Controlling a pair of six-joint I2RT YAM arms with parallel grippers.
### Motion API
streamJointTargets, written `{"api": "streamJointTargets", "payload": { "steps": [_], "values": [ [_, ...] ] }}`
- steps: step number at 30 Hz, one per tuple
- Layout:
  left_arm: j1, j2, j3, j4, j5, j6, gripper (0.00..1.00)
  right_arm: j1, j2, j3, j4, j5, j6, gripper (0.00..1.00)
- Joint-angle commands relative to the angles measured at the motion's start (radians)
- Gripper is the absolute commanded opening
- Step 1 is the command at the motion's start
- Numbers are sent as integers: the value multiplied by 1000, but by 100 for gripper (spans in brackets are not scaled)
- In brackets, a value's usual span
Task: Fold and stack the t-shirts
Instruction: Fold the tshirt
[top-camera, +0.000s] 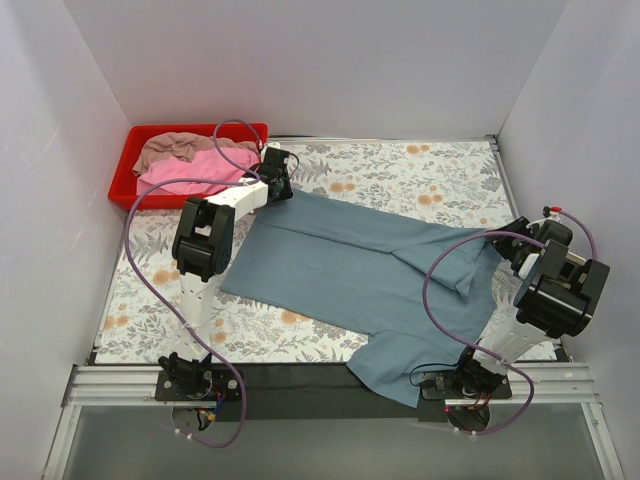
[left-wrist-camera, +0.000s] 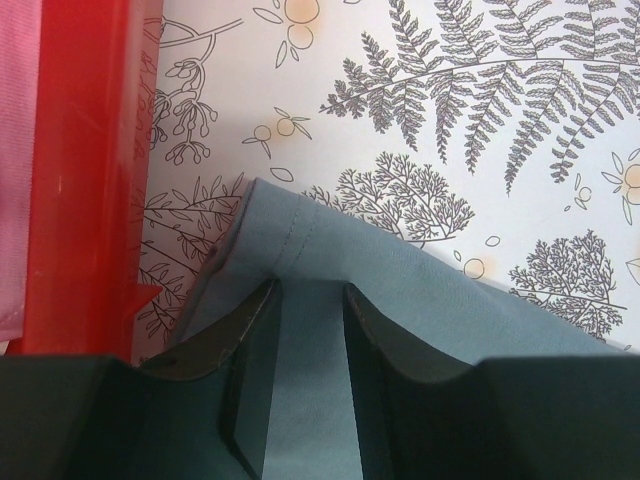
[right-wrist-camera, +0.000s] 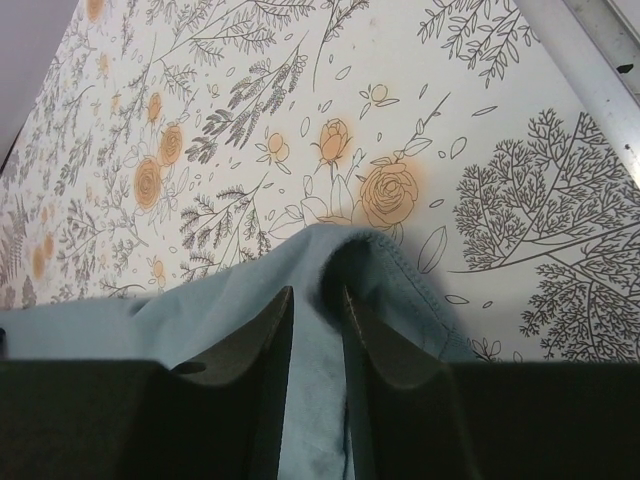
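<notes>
The left gripper (left-wrist-camera: 308, 295) has its jaws narrowly parted over a hemmed corner of the blue-grey t-shirt (top-camera: 350, 270), with cloth in the gap but not visibly pinched. The right gripper (right-wrist-camera: 315, 295), also slightly parted, straddles a puckered edge of the shirt. The shirt lies spread on the table (top-camera: 400, 165). It looks light and limp and would likely sag, so the hemmed corners seem the surest hold. The pink t-shirt (top-camera: 195, 170) and the beige t-shirt (top-camera: 175, 148) lie in the red tray (top-camera: 125, 185).
</notes>
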Motion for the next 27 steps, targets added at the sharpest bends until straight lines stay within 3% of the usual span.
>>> {"api": "streamJointTargets", "payload": {
  "steps": [1, 11, 14, 15, 16, 27],
  "values": [
    [15, 61, -9, -92, -17, 3, 30, -6, -17, -2, 46, -5, 10, 33],
    [15, 64, -8, -95, -20, 6, 30, -4, 71, 6, 46, -64, 36, 33],
    [15, 69, -8, -100, -21, 6, 29, -4, 53, -2, 45, -29, 30, 17],
    [14, 72, -3, -107, -27, 6, 29, -6, 43, -6, 46, -15, 30, 3],
    [15, 79, 1, -115, -33, 3, 29, -6, 34, -11, 46, -1, 31, 1],
    [24, 115, 47, -187, -61, -31, 27, -9, -82, -71, 42, 165, 74, 1]
  ]
}}
